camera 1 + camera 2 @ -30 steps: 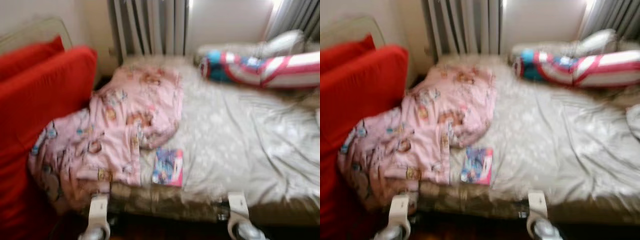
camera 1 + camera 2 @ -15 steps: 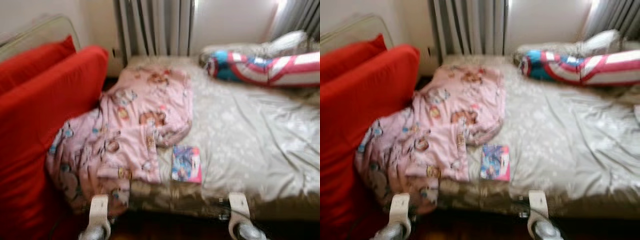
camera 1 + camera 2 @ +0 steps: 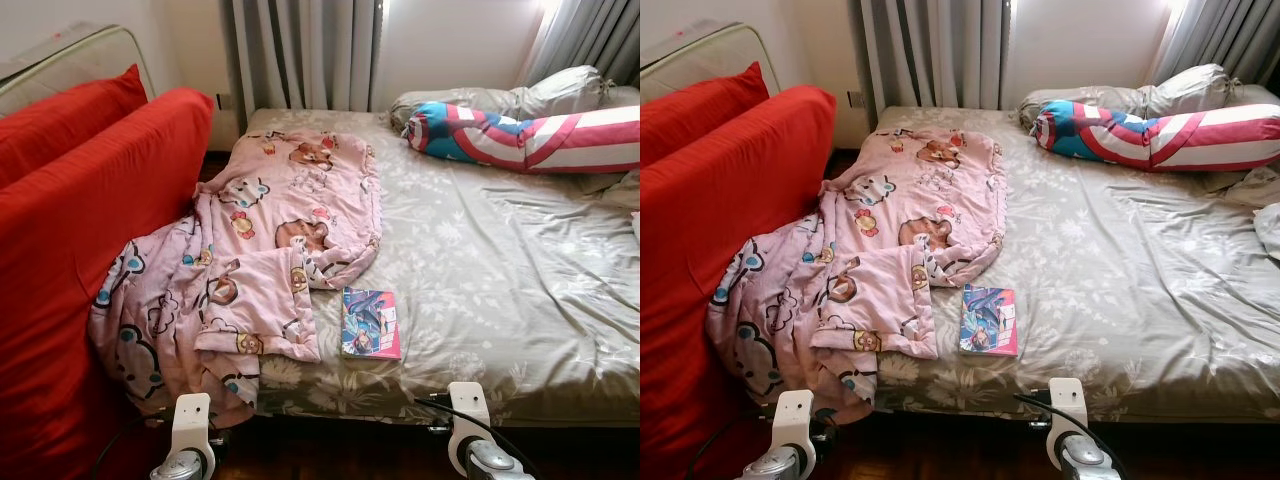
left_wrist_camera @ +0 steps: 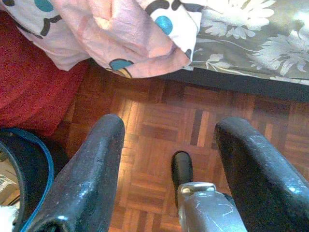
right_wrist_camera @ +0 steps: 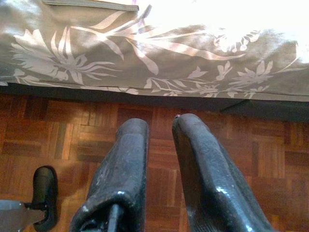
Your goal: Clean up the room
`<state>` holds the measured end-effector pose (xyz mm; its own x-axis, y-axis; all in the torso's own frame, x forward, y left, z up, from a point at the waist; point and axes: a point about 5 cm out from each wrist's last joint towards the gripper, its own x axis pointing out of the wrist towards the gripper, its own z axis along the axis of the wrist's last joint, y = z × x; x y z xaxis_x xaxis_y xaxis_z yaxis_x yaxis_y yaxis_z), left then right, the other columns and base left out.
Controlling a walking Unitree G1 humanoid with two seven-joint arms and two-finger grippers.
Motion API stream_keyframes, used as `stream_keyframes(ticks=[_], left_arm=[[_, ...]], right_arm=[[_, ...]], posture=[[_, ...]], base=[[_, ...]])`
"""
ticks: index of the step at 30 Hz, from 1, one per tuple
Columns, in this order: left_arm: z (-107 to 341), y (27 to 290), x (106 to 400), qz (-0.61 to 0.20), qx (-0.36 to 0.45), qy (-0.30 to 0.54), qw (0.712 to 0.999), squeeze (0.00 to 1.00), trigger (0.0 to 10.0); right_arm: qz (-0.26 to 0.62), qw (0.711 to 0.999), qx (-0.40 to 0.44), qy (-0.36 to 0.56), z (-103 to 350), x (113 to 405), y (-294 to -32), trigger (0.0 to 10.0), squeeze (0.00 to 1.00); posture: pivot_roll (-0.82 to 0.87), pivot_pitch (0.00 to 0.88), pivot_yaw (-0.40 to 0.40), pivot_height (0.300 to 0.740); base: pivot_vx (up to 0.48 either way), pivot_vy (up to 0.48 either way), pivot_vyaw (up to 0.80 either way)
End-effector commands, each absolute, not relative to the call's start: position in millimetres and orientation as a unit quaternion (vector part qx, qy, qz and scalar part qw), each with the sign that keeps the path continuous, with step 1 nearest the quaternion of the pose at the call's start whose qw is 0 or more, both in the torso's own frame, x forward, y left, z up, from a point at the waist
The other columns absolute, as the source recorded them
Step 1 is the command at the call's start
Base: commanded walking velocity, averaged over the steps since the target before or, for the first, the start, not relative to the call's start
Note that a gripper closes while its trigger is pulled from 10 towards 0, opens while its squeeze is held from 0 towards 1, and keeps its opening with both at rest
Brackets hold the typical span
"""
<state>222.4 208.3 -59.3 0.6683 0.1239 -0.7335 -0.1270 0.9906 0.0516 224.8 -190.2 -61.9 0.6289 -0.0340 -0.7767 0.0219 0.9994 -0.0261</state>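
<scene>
On bed [image 3: 500,250]: book [image 3: 370,323] by pink blanket [image 3: 270,250]; L gripper [image 4: 169,145] spread, R gripper [image 5: 159,140] nearly closed, both empty.

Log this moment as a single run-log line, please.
left gripper: open, idle | right gripper: shut, idle | book: on bed beside pink blanket

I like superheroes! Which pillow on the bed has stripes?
The long bolster pillow with red, white and blue stripes; the grey pillow behind it is plain.
</scene>
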Motion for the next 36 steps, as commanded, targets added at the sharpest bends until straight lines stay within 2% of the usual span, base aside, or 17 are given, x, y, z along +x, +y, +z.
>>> stream_keyframes(ticks=[1, 8, 19, 31, 36], left_arm=[[-60.8, 207.2, 220.6, 0.066, -0.002, 0.406, 0.911, 0.00, 10.0], [-61.1, 207.2, 220.0, 0.066, -0.003, 0.406, 0.911, 0.00, 10.0], [-61.4, 207.4, 219.4, 0.064, -0.002, 0.407, 0.911, 0.00, 10.0], [-60.7, 207.2, 220.5, 0.064, -0.004, 0.405, 0.912, 0.00, 10.0], [-59.8, 207.4, 221.8, 0.067, -0.008, 0.401, 0.914, 0.00, 10.0]], right_arm=[[-0.017, 0.901, -0.009, 0.433, -62.3, 224.0, -191.6, 10.0, 0.00], [-0.008, 0.902, -0.018, 0.431, -62.0, 224.4, -191.3, 10.0, 0.00], [-0.004, 0.901, -0.022, 0.434, -62.6, 223.6, -190.8, 10.0, 0.00], [-0.013, 0.903, -0.010, 0.430, -62.0, 224.5, -190.9, 10.0, 0.00], [-0.013, 0.905, -0.007, 0.425, -61.0, 226.0, -190.5, 10.0, 0.00]], posture=[[0.06, 0.000, -0.021, 0.740], [0.06, 0.000, -0.019, 0.740], [0.06, 0.000, -0.017, 0.740], [0.06, 0.000, -0.017, 0.740], [0.05, 0.000, -0.015, 0.740]], base=[[0.000, 0.000, 0.00], [0.141, 0.000, 0.00], [0.250, 0.000, 0.77], [0.251, 0.000, 0.00], [0.000, 0.000, 0.00]])
